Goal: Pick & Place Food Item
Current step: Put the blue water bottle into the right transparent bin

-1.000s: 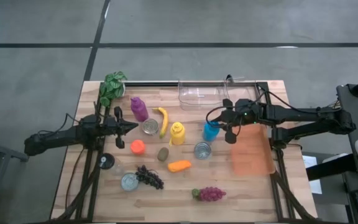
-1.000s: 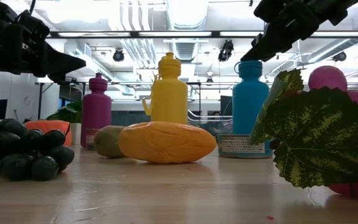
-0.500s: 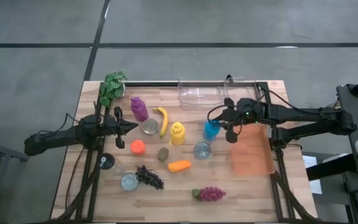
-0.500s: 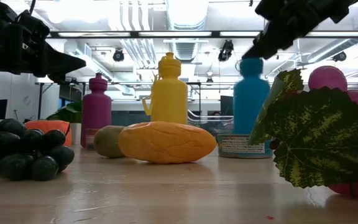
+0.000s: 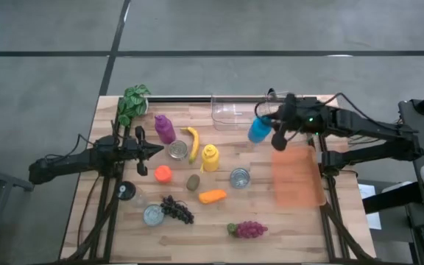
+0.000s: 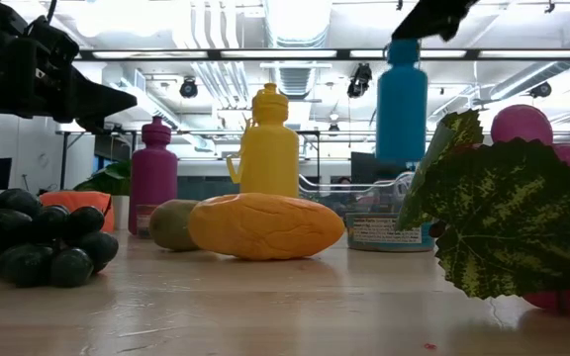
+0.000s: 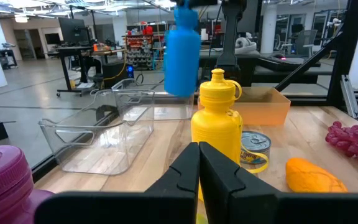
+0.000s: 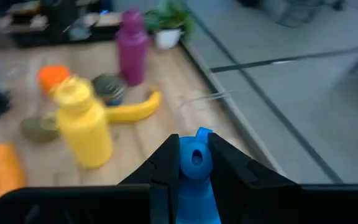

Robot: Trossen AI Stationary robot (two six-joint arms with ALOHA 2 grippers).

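Blue bottle (image 5: 259, 129) is clamped at its cap between the fingers of the right gripper (image 5: 271, 126), and the low view shows it hanging upright, clear of the tabletop, above the tin can (image 6: 375, 229). In the high view it sits at roughly 1 o'clock from the table centre, just beside the clear plastic bin (image 5: 234, 112) at the far edge and at about 11 o'clock from the orange tray (image 5: 297, 177). The right wrist view confirms the grip: both dark fingers (image 8: 166, 162) press against the blue cap, 1 on each side.

Left gripper (image 5: 158, 149) waits near the left side of the table at about 9 o'clock, above the wood; its 2 fingers (image 7: 185, 171) lie nearly together with only a thin slit between them, holding nothing.

Other items on the wooden table (image 5: 300, 228):
- yellow bottle (image 5: 210, 157) near centre, upright
- purple bottle (image 5: 164, 129) at about 10 o'clock
- banana (image 5: 193, 143) between the purple and yellow bottles
- kiwi (image 5: 193, 182) and orange-coloured fruit (image 5: 212, 196) toward 6 o'clock
- dark grapes (image 5: 178, 210) at about 7 o'clock
- red grapes (image 5: 247, 230) at about 5 o'clock
- leafy plant (image 5: 132, 102) at the far-left corner
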